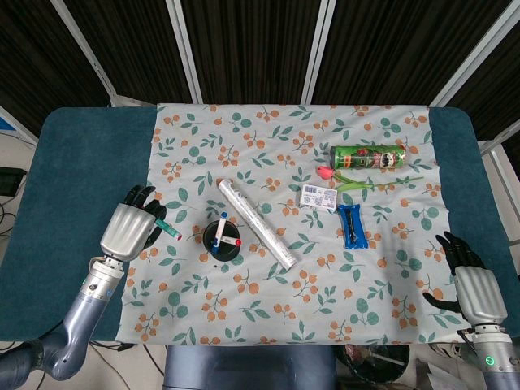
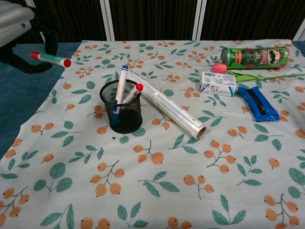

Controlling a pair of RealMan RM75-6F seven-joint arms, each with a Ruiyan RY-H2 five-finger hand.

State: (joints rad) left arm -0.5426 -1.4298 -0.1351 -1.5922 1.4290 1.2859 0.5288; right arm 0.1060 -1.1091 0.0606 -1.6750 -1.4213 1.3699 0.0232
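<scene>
I've got the marker [image 1: 169, 228] pinched in my left hand [image 1: 130, 227], held above the cloth [image 1: 268, 130] just left of the cup [image 1: 224, 244]. Its long axis runs roughly left-right in both views: red tail [image 2: 67, 62] end points toward the cup, cap end sits back in the fingers [image 1: 145, 197]. It lies near level, tail a touch lower.

To do this bit well, I reckon: tip the marker up to near vertical before going over the cup, since 2 markers [image 2: 125, 93] already lean across the mouth & leave a narrow gap. Come in from the left, slow, w/ the grip kept firm near the cap so the tail end leads down. The roll [image 1: 256, 225] lies just beside the cup on its right, so don't overshoot.

Right hand [image 1: 471, 284] hovers near the cloth's right edge, well apart, fingers spread, holding nothing.
</scene>
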